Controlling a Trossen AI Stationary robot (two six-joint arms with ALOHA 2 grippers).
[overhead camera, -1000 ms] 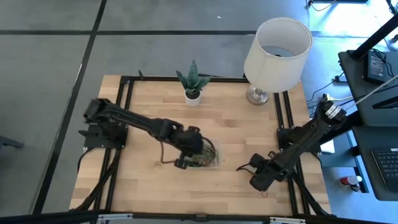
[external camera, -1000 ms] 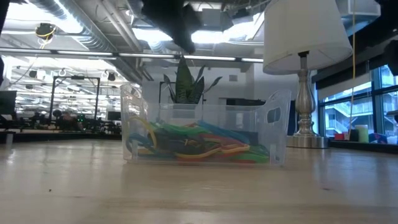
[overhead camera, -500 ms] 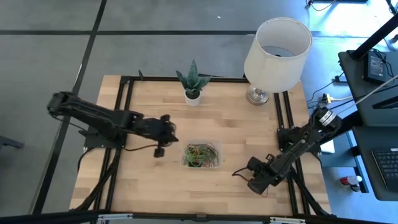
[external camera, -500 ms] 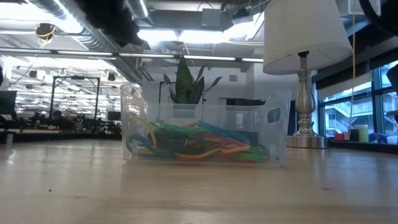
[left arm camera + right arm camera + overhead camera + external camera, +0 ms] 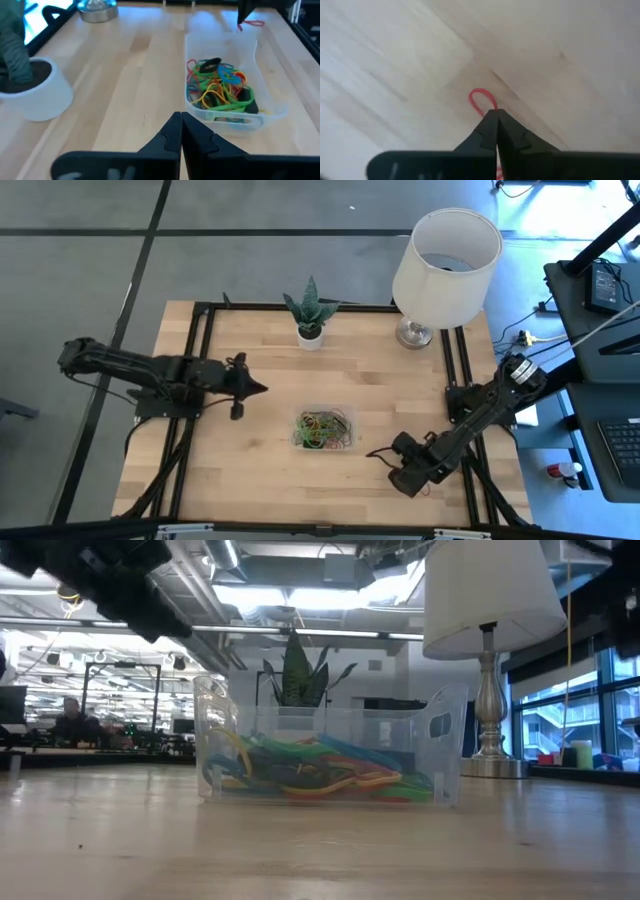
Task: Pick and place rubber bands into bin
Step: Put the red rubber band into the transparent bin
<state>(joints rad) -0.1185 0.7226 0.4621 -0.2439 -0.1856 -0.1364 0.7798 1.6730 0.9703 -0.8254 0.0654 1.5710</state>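
Clear glossy plastic bin (image 5: 325, 430) on matt wooden table (image 5: 240, 450).

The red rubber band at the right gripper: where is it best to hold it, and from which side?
Hold the red rubber band on its strand, coming from above: it is a thin, floppy loop. The right gripper is shut on it, its loop showing past the fingertips.

Bright, even overhead light, with softness only close to the lenses.

From above, my pale wooden table (image 5: 260, 445) was evenly lit, and my dark arms cast only faint, short shadows. At table height, ceiling strips glared behind the white lamp shade (image 5: 493, 595); the nearest boards blurred, while the small clear plastic bin (image 5: 330, 755) stayed sharp. My right wrist view was washed pale, its wood grain smeared. In my left wrist view, the round white plant pot (image 5: 37, 92) looked soft and stretched at the edge.
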